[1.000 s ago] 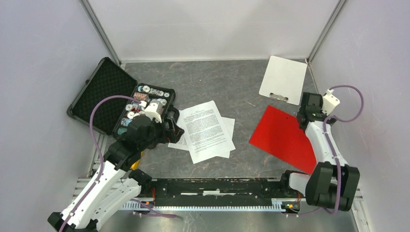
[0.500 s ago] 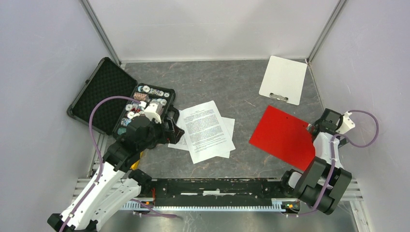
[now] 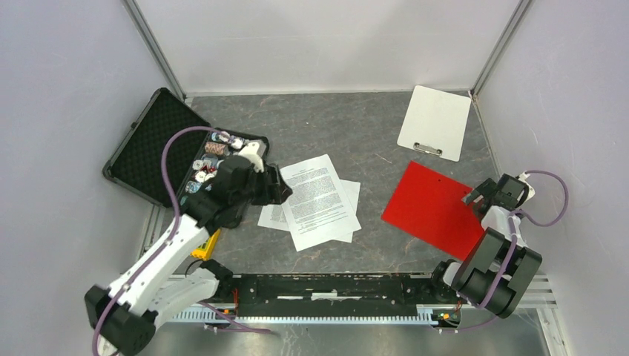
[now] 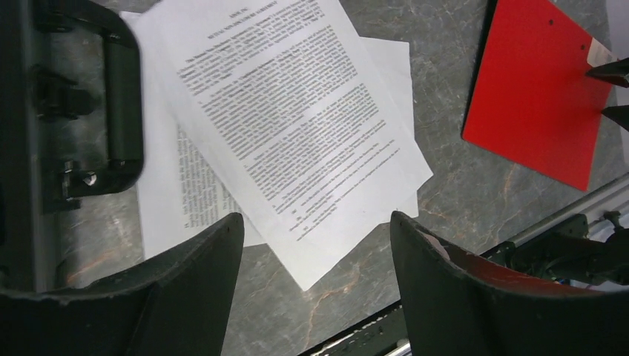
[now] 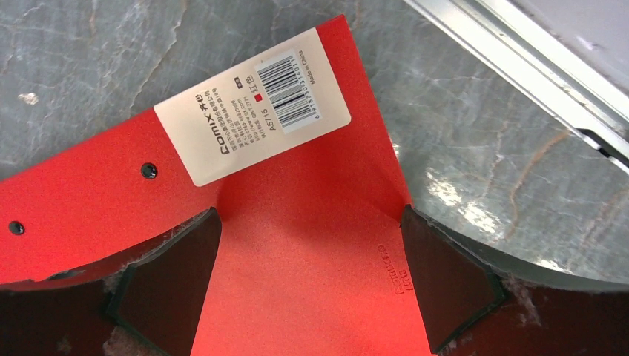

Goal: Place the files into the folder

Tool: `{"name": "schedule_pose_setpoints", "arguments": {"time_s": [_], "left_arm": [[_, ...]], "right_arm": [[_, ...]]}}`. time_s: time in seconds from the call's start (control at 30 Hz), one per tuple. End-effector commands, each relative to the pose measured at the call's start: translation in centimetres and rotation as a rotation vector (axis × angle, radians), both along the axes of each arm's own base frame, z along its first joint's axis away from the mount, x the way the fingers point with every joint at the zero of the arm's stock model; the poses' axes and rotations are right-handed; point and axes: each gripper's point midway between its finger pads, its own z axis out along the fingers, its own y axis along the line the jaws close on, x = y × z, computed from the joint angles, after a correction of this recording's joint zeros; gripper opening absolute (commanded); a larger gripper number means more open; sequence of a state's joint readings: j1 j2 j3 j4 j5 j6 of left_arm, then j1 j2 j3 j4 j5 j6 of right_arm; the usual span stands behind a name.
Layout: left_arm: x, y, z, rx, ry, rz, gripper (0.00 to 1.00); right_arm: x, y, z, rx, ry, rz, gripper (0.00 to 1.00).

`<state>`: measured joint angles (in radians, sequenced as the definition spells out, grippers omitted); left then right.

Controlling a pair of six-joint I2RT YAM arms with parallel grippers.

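Files (image 3: 319, 200) fanned out, L gripper (image 4: 315, 222) wide open above em; R gripper (image 5: 308, 215) wide too, straddling labelled corner of red folder (image 3: 434, 211).

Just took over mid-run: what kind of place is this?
Probably an enclosed robot test cell, not an office: plain pale panel walls on metal corner posts box in a grey marbled tabletop, with a mounting rail along its near edge.
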<state>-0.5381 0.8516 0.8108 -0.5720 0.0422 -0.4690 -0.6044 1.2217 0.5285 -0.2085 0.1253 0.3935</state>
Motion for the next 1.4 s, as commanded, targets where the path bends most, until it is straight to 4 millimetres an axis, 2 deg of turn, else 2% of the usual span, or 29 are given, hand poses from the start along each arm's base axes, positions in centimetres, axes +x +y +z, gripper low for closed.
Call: {"name": "schedule_pose_setpoints", "arguments": {"time_s": [0.0,0.1,0.23,0.3,0.4,0.5,0.63,0.7,0.8,1.0,1.1,1.2,1.27,1.37], "left_arm": [[2.6,-5.4,2.4,-0.169,-0.004,-0.047,0.78],[4.5,-8.9,1.9,-0.184,0.001,-0.078,0.77],[6.3,-14.7,0.9,-0.216,0.007,-0.185,0.77],[7.2,-17.3,0.4,-0.216,0.009,-0.229,0.77],[9.3,-20.3,-1.0,-0.218,0.006,-0.257,0.76],[11.6,-22.7,-1.5,-0.245,-0.021,-0.272,0.75],[13.3,-25.7,-3.8,-0.276,0.005,-0.32,0.75],[13.7,-26.8,-4.7,-0.308,0.014,-0.327,0.76],[14.0,-28.1,-5.7,-0.351,0.028,-0.343,0.76],[14.6,-30.0,-8.0,-0.342,0.054,-0.355,0.76],[14.2,-31.0,-9.3,-0.34,0.079,-0.38,0.76],[13.7,-31.5,-10.5,-0.338,0.106,-0.384,0.75],[13.4,-31.7,-11.3,-0.337,0.12,-0.384,0.74],[13.0,-32.0,-12.1,-0.339,0.152,-0.402,0.73]], "right_arm": [[2.4,2.2,0.4,0.048,-0.131,0.152,0.98],[3.8,4.3,1.1,0.055,-0.172,0.27,0.98],[5.6,7.1,2.8,0.055,-0.229,0.424,0.98],[5.7,7.6,3.3,0.053,-0.233,0.449,0.98],[5.5,6.7,4.2,-0.004,-0.215,0.433,0.98],[5.0,4.8,4.7,-0.075,-0.176,0.365,0.98],[4.5,2.7,5.3,-0.116,-0.14,0.27,0.98],[4.3,2.3,5.1,-0.104,-0.147,0.243,0.98],[3.9,2.2,3.6,-0.051,-0.122,0.232,0.98],[4.1,3.6,1.5,0.059,-0.13,0.276,0.98],[4.8,5.3,0.9,0.133,-0.174,0.332,0.98],[5.5,7.1,1.2,0.187,-0.253,0.401,0.98],[5.7,7.6,1.7,0.19,-0.29,0.419,0.98],[6.7,8.9,3.5,0.209,-0.4,0.474,0.98]]}}
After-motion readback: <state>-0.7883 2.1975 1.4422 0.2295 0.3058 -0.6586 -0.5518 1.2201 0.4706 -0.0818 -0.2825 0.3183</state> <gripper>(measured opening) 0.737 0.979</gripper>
